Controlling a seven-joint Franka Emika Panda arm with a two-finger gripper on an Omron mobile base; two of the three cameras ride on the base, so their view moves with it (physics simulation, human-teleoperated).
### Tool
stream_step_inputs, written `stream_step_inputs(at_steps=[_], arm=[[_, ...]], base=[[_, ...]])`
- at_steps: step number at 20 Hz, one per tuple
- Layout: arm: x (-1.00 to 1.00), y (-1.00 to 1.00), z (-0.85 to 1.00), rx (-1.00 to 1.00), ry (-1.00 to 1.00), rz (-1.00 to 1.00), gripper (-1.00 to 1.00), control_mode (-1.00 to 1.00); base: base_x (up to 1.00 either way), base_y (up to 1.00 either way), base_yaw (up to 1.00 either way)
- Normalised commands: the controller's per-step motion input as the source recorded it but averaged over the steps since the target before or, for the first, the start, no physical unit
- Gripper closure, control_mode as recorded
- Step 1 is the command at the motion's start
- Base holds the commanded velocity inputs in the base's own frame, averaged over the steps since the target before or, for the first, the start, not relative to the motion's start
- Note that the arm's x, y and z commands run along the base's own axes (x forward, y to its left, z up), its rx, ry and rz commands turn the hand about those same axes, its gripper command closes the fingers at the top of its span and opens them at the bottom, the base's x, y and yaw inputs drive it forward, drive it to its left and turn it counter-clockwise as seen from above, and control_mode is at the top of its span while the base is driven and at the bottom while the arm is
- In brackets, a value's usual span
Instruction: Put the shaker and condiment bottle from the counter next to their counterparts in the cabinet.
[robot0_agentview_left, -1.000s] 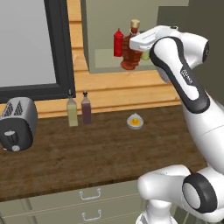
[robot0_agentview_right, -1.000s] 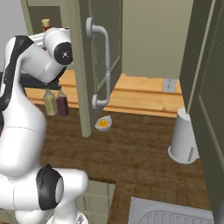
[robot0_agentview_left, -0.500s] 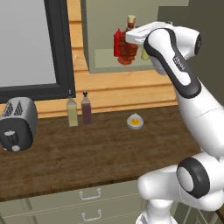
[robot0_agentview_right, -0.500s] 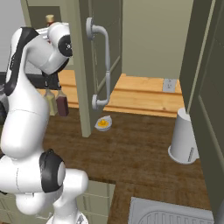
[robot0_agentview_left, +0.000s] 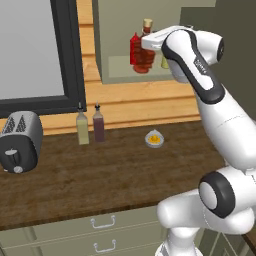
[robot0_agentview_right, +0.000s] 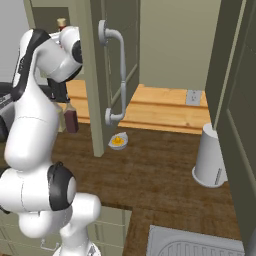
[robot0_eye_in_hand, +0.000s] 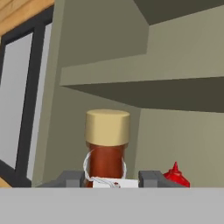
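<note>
Two base views flanking the arm, sharing the counter (robot0_agentview_left: 75, 175), close hand view into the cabinet (robot0_eye_in_hand: 175, 87)

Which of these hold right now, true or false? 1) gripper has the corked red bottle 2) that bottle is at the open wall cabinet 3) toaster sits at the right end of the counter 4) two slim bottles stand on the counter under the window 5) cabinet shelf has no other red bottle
1) True: the gripper is shut on the corked red bottle.
2) True: it is held at the cabinet opening, by the shelf.
3) False: the toaster is at the left end of the counter.
4) True: two slim bottles stand side by side there.
5) False: a slim red squeeze bottle stands just beside the held one.
</note>
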Motion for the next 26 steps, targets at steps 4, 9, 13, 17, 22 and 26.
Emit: stream_step_inputs(at_steps=[4,9,13,17,22,26], arm=[[0.21,0.0,0.0,0.0,0.0,0.0,1.0,-1.0],[0.3,0.0,-0.01,0.0,0.0,0.0,1.0,-1.0],[0.35,0.0,-0.06,0.0,0.04,0.02,1.0,-1.0],[0.31,0.0,-0.06,0.0,0.07,0.03,1.0,-1.0],[0.28,0.0,-0.01,0.0,0.05,0.03,1.0,-1.0],[0.28,0.0,0.0,0.0,0.0,0.0,1.0,-1.0]], base=[[0.0,0.0,0.0],[0.0,0.0,0.0],[0.0,0.0,0.0],[0.0,0.0,0.0],[0.0,0.0,0.0],[0.0,0.0,0.0]])
